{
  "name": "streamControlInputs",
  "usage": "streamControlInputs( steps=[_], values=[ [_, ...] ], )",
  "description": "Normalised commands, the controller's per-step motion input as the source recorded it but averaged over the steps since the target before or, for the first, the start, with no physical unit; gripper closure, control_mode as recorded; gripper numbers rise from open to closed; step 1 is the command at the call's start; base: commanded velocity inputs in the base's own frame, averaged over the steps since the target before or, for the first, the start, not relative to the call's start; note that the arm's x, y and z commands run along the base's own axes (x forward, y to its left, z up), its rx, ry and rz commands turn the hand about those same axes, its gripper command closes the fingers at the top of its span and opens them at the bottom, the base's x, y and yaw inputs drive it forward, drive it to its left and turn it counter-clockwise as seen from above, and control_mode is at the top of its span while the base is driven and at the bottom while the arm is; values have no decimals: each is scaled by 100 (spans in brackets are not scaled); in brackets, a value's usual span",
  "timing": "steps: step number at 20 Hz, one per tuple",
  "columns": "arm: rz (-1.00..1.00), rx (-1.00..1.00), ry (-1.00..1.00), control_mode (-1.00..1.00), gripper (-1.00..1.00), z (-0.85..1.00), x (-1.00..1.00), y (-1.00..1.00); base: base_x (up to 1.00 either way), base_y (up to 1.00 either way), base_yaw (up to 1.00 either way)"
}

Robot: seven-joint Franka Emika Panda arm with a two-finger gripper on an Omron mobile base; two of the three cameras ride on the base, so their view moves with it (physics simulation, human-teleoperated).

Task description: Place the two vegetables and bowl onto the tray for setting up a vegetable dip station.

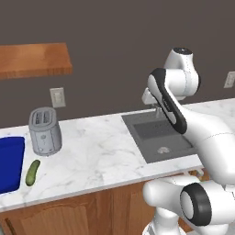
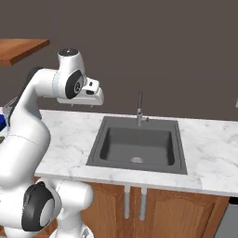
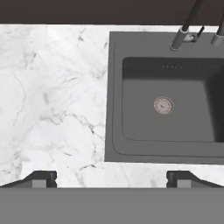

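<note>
A dark green cucumber (image 1: 32, 172) lies on the marble counter just right of the deep blue tray (image 1: 10, 161), which is cut off by the left edge of the left base view. The tray's visible part holds nothing. My gripper (image 3: 111, 177) hangs open and empty above the counter by the sink's left rim, far to the right of the cucumber and the tray. In the right base view the gripper (image 2: 82, 105) points down over the marble left of the sink. The bowl is out of view.
A grey toaster (image 1: 44, 131) stands at the back of the counter near the tray. A dark sink (image 1: 158, 136) with a faucet (image 2: 139, 110) is set into the counter. A wooden shelf (image 1: 33, 59) hangs on the wall above.
</note>
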Motion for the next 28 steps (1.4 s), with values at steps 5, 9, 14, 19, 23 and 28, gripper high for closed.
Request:
streamControlInputs(
  steps=[5,9,14,19,23,28],
  values=[
    [0,0,0,100,-100,0,0,0,10,-57,-2],
    [0,0,0,100,-100,0,0,0,11,-57,-1],
    [0,0,0,100,-100,0,0,0,12,-57,-1],
    [0,0,0,100,-100,0,0,0,14,-57,0],
    [0,0,0,100,-100,0,0,0,15,-57,0],
    [0,0,0,100,-100,0,0,0,17,-57,0]
  ],
)
